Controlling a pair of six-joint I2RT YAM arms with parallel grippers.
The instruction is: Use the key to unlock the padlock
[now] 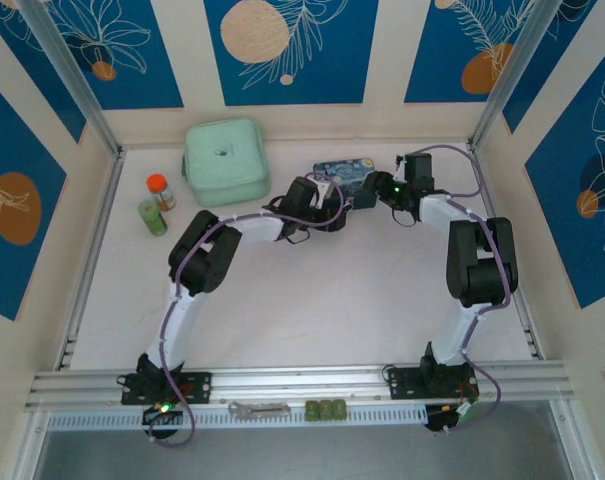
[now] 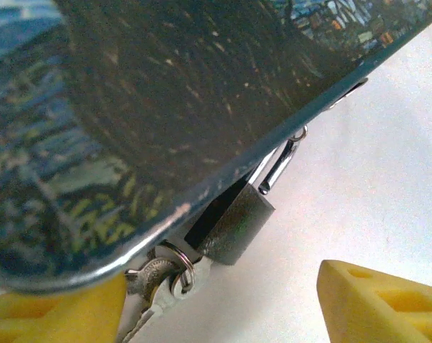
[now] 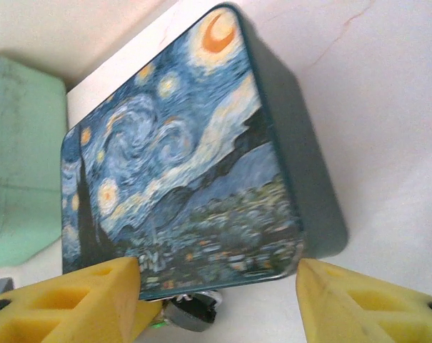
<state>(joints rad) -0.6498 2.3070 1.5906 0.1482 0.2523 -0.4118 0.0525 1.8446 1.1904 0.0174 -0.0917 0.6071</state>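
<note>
the padlock (image 2: 237,225) hangs on the box's (image 3: 180,171) hasp, with the key (image 2: 153,275) just beside it. the left gripper (image 2: 216,314) gapes around both, holding nothing, likely to pinch the key. the right gripper (image 3: 219,304) is open above the box end, not yet steadying it.

The padlock (image 2: 235,227) is seen as dull grey metal, its shackle (image 2: 276,171) polished; the tin box (image 3: 180,164) appears glossily painted.

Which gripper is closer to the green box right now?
Left. The left gripper is at the tin's left side, the side facing the green box. The right gripper is at the tin's right end, farther from the box.
</note>
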